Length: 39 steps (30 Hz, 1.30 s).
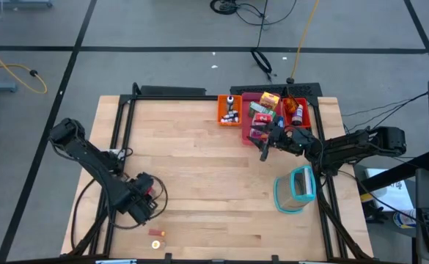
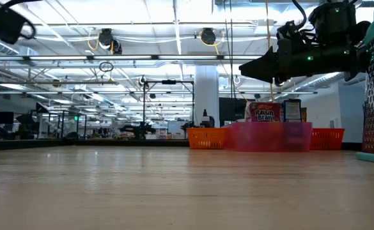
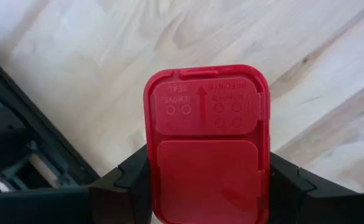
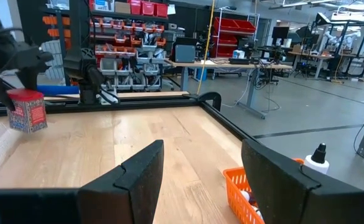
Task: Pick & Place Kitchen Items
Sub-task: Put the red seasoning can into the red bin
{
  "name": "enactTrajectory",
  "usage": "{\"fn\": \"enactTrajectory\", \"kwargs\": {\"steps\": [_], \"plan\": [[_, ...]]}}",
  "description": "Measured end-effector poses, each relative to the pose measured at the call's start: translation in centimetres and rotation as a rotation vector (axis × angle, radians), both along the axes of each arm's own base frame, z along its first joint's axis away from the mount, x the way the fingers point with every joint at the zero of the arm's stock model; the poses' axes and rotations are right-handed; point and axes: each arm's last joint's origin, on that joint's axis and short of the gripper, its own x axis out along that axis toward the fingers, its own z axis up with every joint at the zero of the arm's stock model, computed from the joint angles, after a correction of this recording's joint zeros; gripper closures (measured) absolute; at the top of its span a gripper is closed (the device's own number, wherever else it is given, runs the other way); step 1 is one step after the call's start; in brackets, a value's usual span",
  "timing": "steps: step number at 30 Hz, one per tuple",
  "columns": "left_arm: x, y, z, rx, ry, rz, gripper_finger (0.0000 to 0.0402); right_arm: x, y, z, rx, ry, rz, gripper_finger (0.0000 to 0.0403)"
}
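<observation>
Left pincer (image 3: 206, 186) grips a red cube (image 3: 206, 143) above the table (image 1: 199, 176) at seven o'clock, while right pincer (image 1: 264, 152) hangs open at two o'clock.

The left gripper (image 1: 149, 192) sits low at the near left, fingers clamped (on a red box (image 3: 206, 146)). The right gripper (image 1: 265, 148) hovers far right, fingers apart.

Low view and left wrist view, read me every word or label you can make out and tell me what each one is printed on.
"Raisin Bran": red cereal carton behind the pink tray, low view.
"REMOVE SEAL", seen upside down: moulded on the red lid of the item in the left gripper, left wrist view.
Second moulded word beside the arrow: unreadable.
Dark carton beside it: print too small.
</observation>
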Motion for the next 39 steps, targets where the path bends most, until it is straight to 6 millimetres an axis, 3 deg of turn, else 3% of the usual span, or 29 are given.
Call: {"fn": "enactTrajectory", "kwargs": {"steps": [9,21,30,39], "plan": [[2.9,3.7,3.5,-0.013,-0.013,-0.127,0.0200,0.1,0.2,0.0,0.003,-0.001,0.074,0.0195],[9.4,9.2,9.8,0.223,-0.317,-0.476,0.0200,0.2,0.4,0.3,0.073,-0.037,0.149,0.0195],[13.8,13.3,9.5,0.262,-0.356,-0.674,0.0200,2.0,0.3,2.1,0.100,-0.013,0.251,0.0195],[18.0,14.2,9.1,0.305,-0.303,-0.852,0.0200,3.3,0.2,3.5,0.126,0.035,0.299,0.0195]]}}
